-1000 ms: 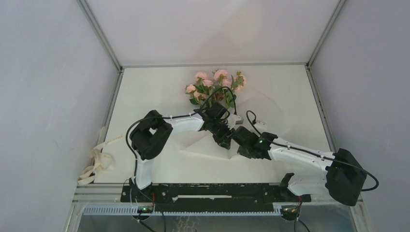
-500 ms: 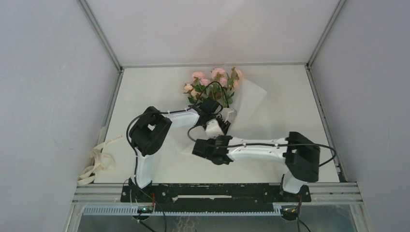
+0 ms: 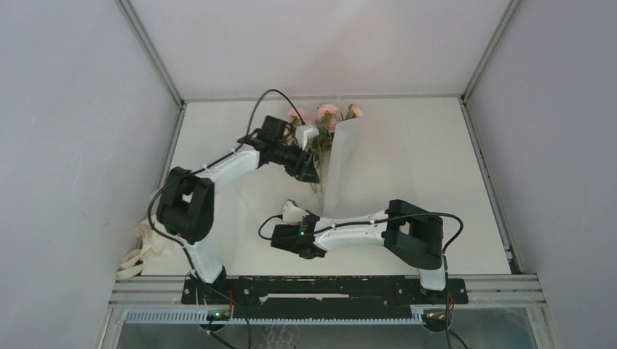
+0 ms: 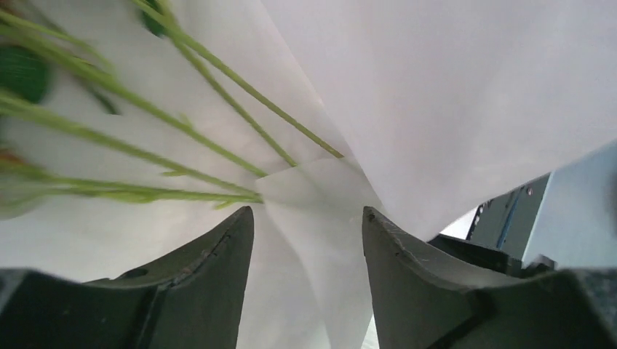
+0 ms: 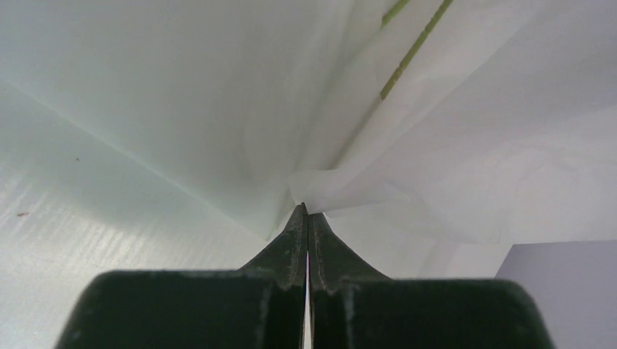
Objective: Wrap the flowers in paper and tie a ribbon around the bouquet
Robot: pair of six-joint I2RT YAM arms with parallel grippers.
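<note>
The flowers (image 3: 327, 115), pale-pink roses on thin green stems (image 4: 182, 123), lie at the back centre on the paper (image 3: 340, 163). The right half of that sheet is lifted and stands as a tall white fold beside the stems. My left gripper (image 3: 308, 169) (image 4: 305, 211) hovers over the stems, open, with a loose fold of paper (image 4: 320, 218) between its fingers (image 4: 218, 269). My right gripper (image 3: 291, 218) (image 5: 305, 207) is low at the near centre, shut on a corner of the paper (image 5: 436, 145). The ribbon (image 3: 149, 243) lies heaped off the table's left edge.
The right arm's elbow (image 3: 413, 233) is folded over the near right of the table (image 3: 436, 153). The left arm's elbow (image 3: 182, 207) sits near the left edge. Grey walls close in both sides and the back.
My right gripper has swept left across the near table with the paper corner, folding the sheet up over the stems. My left gripper moved back toward the flowers and has opened.
</note>
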